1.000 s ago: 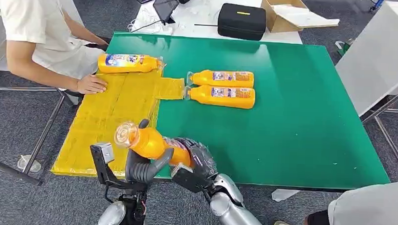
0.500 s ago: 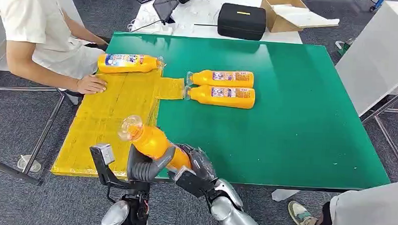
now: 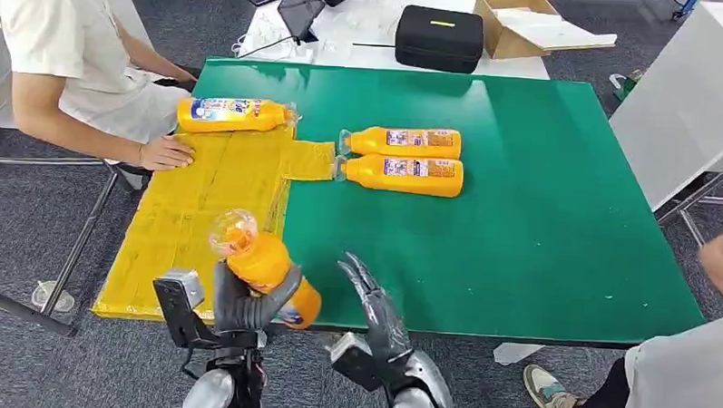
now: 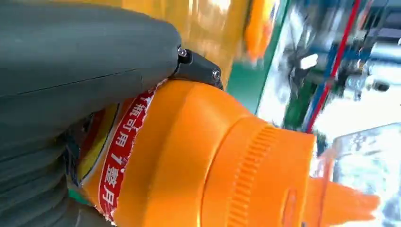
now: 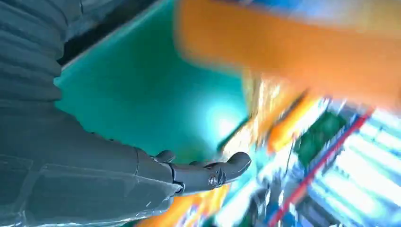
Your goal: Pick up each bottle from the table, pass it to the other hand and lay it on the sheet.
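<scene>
The right wrist view is very blurry, so the orange shapes there are hard to make out. The left hand (image 3: 245, 302) wraps its fingers around an orange bottle (image 3: 263, 264), hiding part of its middle. The bottle tilts, clear cap up, above the near table (image 3: 539, 219) edge beside the yellow sheet (image 3: 203, 217). The right hand (image 3: 377, 318) is near it, not touching, fingers apart and holding nothing. One bottle (image 3: 234, 114) lies on the sheet. Two bottles (image 3: 405, 158) lie on the green top, with lots of open room around them.
</scene>
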Controlling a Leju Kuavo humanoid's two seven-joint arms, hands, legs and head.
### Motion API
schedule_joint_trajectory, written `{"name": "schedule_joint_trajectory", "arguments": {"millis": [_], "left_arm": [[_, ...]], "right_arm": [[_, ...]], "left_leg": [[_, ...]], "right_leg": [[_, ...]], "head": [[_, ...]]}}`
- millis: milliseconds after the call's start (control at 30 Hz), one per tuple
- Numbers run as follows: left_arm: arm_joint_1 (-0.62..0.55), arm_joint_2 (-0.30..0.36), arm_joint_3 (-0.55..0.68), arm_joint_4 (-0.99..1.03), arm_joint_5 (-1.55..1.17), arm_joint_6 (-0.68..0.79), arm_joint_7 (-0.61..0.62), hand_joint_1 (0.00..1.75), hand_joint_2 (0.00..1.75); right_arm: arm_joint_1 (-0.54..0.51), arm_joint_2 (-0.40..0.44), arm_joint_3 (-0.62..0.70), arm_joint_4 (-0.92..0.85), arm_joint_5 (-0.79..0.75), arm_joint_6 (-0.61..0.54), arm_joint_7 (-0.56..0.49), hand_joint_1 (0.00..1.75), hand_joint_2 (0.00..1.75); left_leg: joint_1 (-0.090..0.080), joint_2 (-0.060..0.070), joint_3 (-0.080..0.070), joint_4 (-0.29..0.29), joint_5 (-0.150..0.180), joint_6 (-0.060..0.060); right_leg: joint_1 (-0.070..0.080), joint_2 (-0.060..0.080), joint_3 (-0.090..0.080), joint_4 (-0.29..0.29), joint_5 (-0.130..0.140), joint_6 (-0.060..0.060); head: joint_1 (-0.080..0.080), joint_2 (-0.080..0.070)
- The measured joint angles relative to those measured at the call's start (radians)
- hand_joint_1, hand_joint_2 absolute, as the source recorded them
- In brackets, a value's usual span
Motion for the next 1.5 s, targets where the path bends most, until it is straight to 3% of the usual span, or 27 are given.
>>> {"name": "schedule_joint_trajectory", "arguments": {"millis": [100, 200, 333, 467, 600, 833, 900, 933, 967, 1000, 1500], "left_arm": [[0.004, 0.013, 0.026, 0.022, -0.114, 0.069, 0.038, 1.75, 1.75], [0.015, 0.023, 0.052, 0.03, -0.226, 0.102, 0.052, 1.75, 1.75], [0.015, 0.033, 0.12, 0.036, -0.503, 0.157, 0.131, 1.75, 1.75], [-0.038, 0.03, 0.268, 0.109, -0.777, 0.164, 0.178, 1.75, 1.75], [-0.132, 0.045, 0.337, 0.262, -1.027, 0.143, 0.28, 1.75, 1.75], [-0.289, 0.07, 0.327, 0.48, -1.102, -0.042, 0.376, 1.75, 1.75], [-0.322, 0.073, 0.321, 0.53, -1.107, -0.094, 0.386, 1.55, 1.75], [-0.34, 0.074, 0.318, 0.556, -1.107, -0.128, 0.389, 1.34, 1.75], [-0.357, 0.076, 0.315, 0.578, -1.106, -0.16, 0.393, 0.17, 1.75], [-0.374, 0.078, 0.311, 0.602, -1.104, -0.191, 0.396, 0.0, 1.75], [-0.477, 0.085, 0.294, 0.806, -1.052, -0.4, 0.424, 0.0, 1.75]], "right_arm": [[0.048, -0.005, -0.044, -0.02, 0.004, -0.133, -0.028, 0.0, 1.75], [0.097, 0.01, -0.115, -0.059, 0.102, -0.201, -0.142, 0.0, 1.75], [0.168, 0.069, -0.289, -0.189, 0.144, -0.22, -0.196, 0.0, 1.75], [0.183, 0.105, -0.413, -0.311, 0.079, -0.227, -0.197, 0.0, 1.75], [0.181, 0.114, -0.442, -0.385, -0.005, -0.227, -0.199, 0.0, 1.75], [0.165, 0.117, -0.414, -0.382, -0.069, -0.227, -0.199, 0.0, 1.75], [0.161, 0.117, -0.395, -0.369, -0.094, -0.227, -0.199, 0.0, 1.75], [0.16, 0.117, -0.384, -0.361, -0.103, -0.227, -0.199, 0.0, 1.75], [0.158, 0.117, -0.372, -0.352, -0.116, -0.227, -0.199, 0.0, 1.75], [0.157, 0.117, -0.359, -0.343, -0.131, -0.227, -0.199, 0.0, 1.75], [0.141, 0.103, -0.259, -0.259, -0.154, -0.227, -0.199, 0.0, 1.75]], "left_leg": [[0.0, 0.0, 0.0, 0.0, 0.0, 0.0], [0.0, 0.0, 0.0, 0.0, 0.0, 0.0], [0.0, 0.0, -0.001, 0.0, 0.0, 0.0], [0.0, 0.001, 0.0, 0.0, 0.001, -0.001], [0.0, 0.0, -0.001, 0.0, 0.004, 0.0], [0.0, 0.0, 0.0, 0.0, 0.005, 0.0], [0.0, 0.0, 0.001, 0.0, 0.005, 0.0], [0.0, -0.001, 0.002, -0.001, 0.005, 0.0], [0.0, -0.001, 0.003, -0.001, 0.005, 0.0], [0.0, -0.002, 0.003, -0.001, 0.005, 0.0], [0.0, -0.005, 0.011, -0.002, 0.005, -0.002]], "right_leg": [[0.0, 0.0, 0.0, 0.0, 0.0, 0.0], [0.0, 0.0, -0.001, 0.0, 0.0, 0.0], [0.0, 0.0, -0.001, 0.0, 0.0, 0.0], [0.0, 0.001, -0.002, 0.0, 0.001, -0.001], [0.0, 0.0, -0.001, 0.0, 0.002, -0.001], [0.0, -0.001, 0.001, 0.0, 0.002, -0.001], [0.0, -0.001, 0.002, 0.001, 0.002, -0.001], [0.0, -0.001, 0.002, 0.001, 0.002, -0.001], [0.0, -0.002, 0.003, 0.001, 0.002, -0.001], [0.0, -0.003, 0.004, 0.001, 0.002, -0.001], [0.0, -0.005, 0.012, 0.001, 0.001, -0.001]], "head": [[0.0, 0.0], [0.0, 0.0], [0.0, 0.0], [0.0, 0.0], [0.0, 0.0], [-0.001, 0.0], [0.0, 0.0], [0.0, 0.0], [-0.001, 0.0], [0.0, 0.0], [0.0, 0.0]]}}
